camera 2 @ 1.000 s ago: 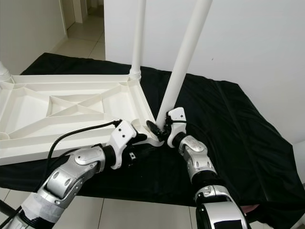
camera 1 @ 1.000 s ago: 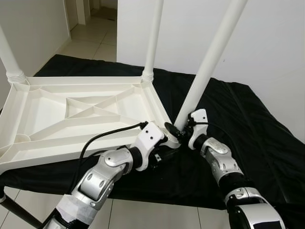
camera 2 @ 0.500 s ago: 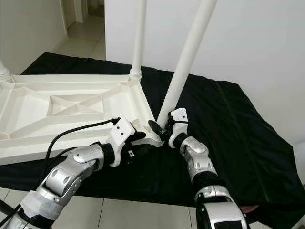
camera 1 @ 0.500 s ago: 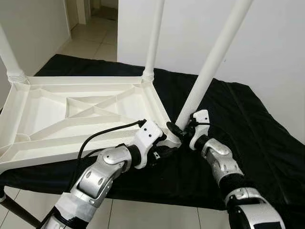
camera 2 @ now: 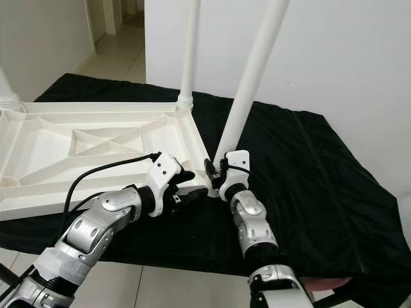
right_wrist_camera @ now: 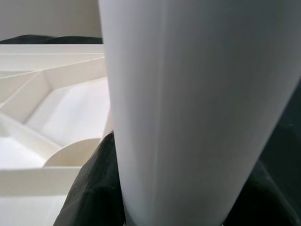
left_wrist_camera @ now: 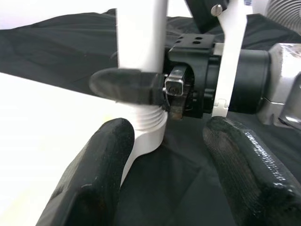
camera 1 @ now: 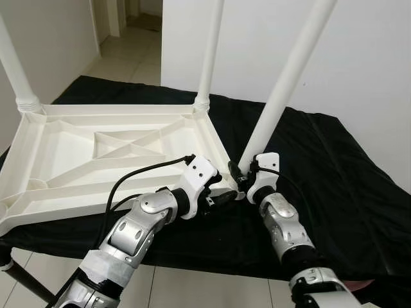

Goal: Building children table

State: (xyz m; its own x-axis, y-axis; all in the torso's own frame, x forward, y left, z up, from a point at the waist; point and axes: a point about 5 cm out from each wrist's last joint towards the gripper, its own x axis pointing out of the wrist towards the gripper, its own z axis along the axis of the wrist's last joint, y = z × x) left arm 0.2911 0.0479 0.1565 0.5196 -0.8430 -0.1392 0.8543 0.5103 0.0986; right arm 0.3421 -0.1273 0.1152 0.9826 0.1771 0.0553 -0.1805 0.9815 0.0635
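On a black cloth (camera 1: 334, 167) spread over a raised surface lies the white plastic table top (camera 1: 77, 160), upside down, ribbed underside facing up. Two legs are already seated and upright in the far corners: one at the far left corner (camera 1: 16, 70), one at the far right corner (camera 1: 209, 58). A third leg (camera 1: 282, 83) stands at the near right corner, leaning to the right away from the top, its threaded lower end at the corner socket. Right gripper (camera 1: 239, 174) is at the base of this leaning leg; in the right wrist view the leg (right_wrist_camera: 197, 108) runs between the two black fingers (right_wrist_camera: 91, 188), which press against it on both sides, so the jaws are clamped on the leg. Left gripper (camera 1: 221, 196) sits at the same corner, just beside the right one, against the near edge of the table top. In the left wrist view its fingers (left_wrist_camera: 101, 165) stand apart, one against the threaded end of the leg (left_wrist_camera: 141, 56), the other clear of it with cloth showing between them; jaws apart, holding nothing. Beyond the cloth: white wall (camera 1: 359, 58), tiled floor (camera 1: 128, 54) at far left.
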